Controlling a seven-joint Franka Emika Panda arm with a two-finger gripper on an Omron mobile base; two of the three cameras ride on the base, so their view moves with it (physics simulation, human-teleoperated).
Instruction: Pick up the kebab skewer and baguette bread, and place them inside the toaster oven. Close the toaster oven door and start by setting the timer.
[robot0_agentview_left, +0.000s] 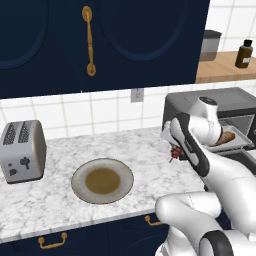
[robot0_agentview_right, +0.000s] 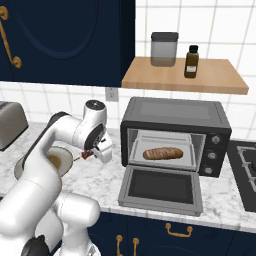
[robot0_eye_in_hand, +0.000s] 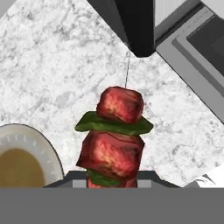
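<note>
gripper (robot0_agentview_right: 93, 153) clamps kebab skewer (robot0_eye_in_hand: 114, 138) above counter, left of toaster oven (robot0_agentview_right: 176, 135) | baguette (robot0_agentview_right: 163, 153) on rack, door (robot0_agentview_right: 160, 189) down | risk: skewer tip hits oven's corner, slips out

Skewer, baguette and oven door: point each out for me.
skewer (robot0_eye_in_hand: 114, 140), hand view, on the lower red chunk.
baguette (robot0_agentview_right: 163, 153), right base view, middle of the loaf.
oven door (robot0_agentview_right: 161, 188), right base view, on its window.
</note>
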